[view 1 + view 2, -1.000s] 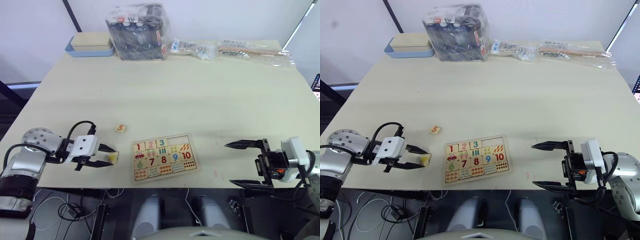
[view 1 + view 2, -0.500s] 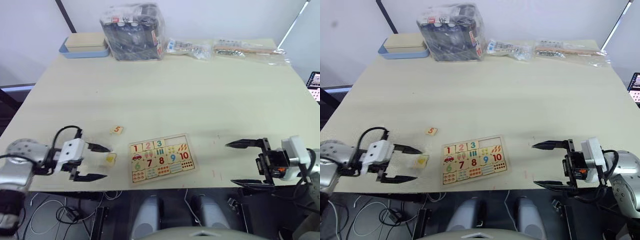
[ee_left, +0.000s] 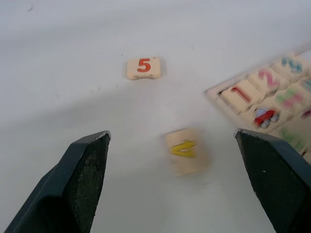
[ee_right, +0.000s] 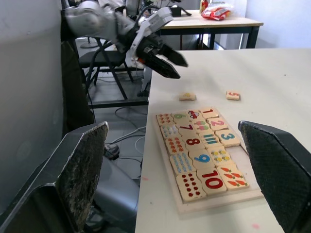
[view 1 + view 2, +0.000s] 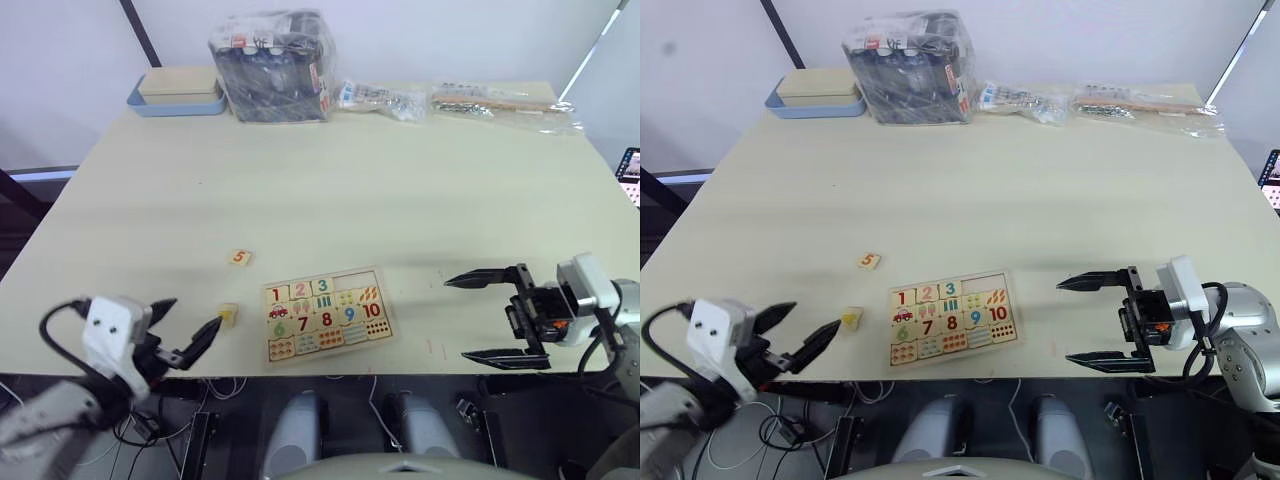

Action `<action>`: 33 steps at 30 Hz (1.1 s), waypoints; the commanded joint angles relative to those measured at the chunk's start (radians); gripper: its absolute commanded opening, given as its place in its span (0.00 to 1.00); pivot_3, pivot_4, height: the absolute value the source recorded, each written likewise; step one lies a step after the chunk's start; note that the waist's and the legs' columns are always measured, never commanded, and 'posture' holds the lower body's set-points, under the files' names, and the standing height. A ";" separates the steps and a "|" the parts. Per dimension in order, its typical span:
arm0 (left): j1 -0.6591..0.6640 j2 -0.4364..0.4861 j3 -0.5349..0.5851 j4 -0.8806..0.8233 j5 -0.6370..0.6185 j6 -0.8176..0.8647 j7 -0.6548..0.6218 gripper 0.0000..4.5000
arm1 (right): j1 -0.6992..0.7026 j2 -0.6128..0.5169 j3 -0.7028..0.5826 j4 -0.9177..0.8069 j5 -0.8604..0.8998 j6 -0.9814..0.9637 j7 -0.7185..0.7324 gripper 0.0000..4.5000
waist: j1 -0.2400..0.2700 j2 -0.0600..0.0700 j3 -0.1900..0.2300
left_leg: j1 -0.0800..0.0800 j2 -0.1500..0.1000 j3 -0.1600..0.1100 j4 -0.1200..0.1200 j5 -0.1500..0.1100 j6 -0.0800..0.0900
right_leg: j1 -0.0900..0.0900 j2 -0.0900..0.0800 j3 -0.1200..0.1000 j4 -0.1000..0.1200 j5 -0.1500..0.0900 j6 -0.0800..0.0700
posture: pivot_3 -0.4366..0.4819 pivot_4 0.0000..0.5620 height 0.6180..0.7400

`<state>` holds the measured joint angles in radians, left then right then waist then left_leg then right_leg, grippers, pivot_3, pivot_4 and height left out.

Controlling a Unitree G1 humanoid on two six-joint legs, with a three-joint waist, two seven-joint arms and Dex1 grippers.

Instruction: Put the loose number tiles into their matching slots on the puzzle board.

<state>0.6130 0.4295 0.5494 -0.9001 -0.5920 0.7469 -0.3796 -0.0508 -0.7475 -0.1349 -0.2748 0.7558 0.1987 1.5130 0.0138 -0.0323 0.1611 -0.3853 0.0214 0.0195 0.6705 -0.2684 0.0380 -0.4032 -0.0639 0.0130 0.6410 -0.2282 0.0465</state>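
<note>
At the table's near edge, toward its near left corner, the left gripper hangs with its jaws spread and nothing between them. The tile with a yellow 4 lies flat on the table just ahead of it, close to that near edge. The risk here, as I judge it, is the edge itself: a low or skewed approach could nudge the 4 tile off the table rather than pinch it, and a thin flat tile gives the fingers little to bite on.

Just beside it, toward the middle of the near edge, sits the puzzle board, with 1, 2 and 3 seated in its top row and two bare slots after the 3. A careless placement could ride up on the thin rim or jostle the neighbouring seated tiles. The tile with a red 5 rests a little farther in, apart from the board.

Near the table's near right corner, the right gripper is wide open and empty, well apart from the board.

The table is a pale, smooth top. Along its far edge stand a blue tray with a wooden box at the left corner, a plastic-wrapped bundle, and clear packets toward the right. Behind them is a plain pale wall.
</note>
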 commanded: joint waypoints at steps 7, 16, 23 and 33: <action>-0.117 -0.103 -0.277 -0.147 -0.069 0.144 0.606 0.97 | -0.045 -0.024 -0.016 0.053 0.015 0.013 0.071 1.00 | 0.001 0.002 0.000 | 0.003 0.000 0.001 0.000 0.000 0.000 | 0.003 0.006 0.002 0.001 0.000 0.000 | 0.48 0.27 1.00; -0.254 -0.108 -0.314 -0.134 -0.051 0.319 0.684 0.97 | -0.016 -0.021 -0.038 0.060 0.009 -0.006 0.091 1.00 | 0.001 0.002 0.000 | 0.003 0.000 0.001 0.000 0.000 0.000 | 0.002 0.008 0.003 0.000 0.000 -0.001 | 0.48 0.27 1.00; -0.303 -0.113 -0.260 -0.147 -0.097 0.444 0.697 0.97 | -0.006 -0.025 -0.048 0.056 0.008 -0.017 0.087 1.00 | 0.000 0.001 0.000 | 0.004 0.000 0.001 0.000 0.000 0.000 | 0.003 0.008 0.003 0.000 0.000 -0.001 | 0.48 0.27 1.00; -0.308 -0.111 -0.202 -0.147 -0.089 0.537 0.648 0.97 | -0.013 -0.015 -0.036 0.049 0.003 -0.016 0.073 1.00 | 0.001 0.001 0.000 | 0.004 0.000 0.001 0.000 0.000 0.000 | 0.003 0.008 0.003 0.000 0.000 -0.001 | 0.48 0.27 1.00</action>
<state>0.2998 0.3162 0.3245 -0.9909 -0.6898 1.2791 0.2818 -0.0564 -0.7595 -0.1548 -0.1957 0.7497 0.1915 1.5855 0.0147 -0.0309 0.1610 -0.3818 0.0212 0.0208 0.6704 -0.2683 0.0379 -0.4006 -0.0558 0.0162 0.6414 -0.2282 0.0455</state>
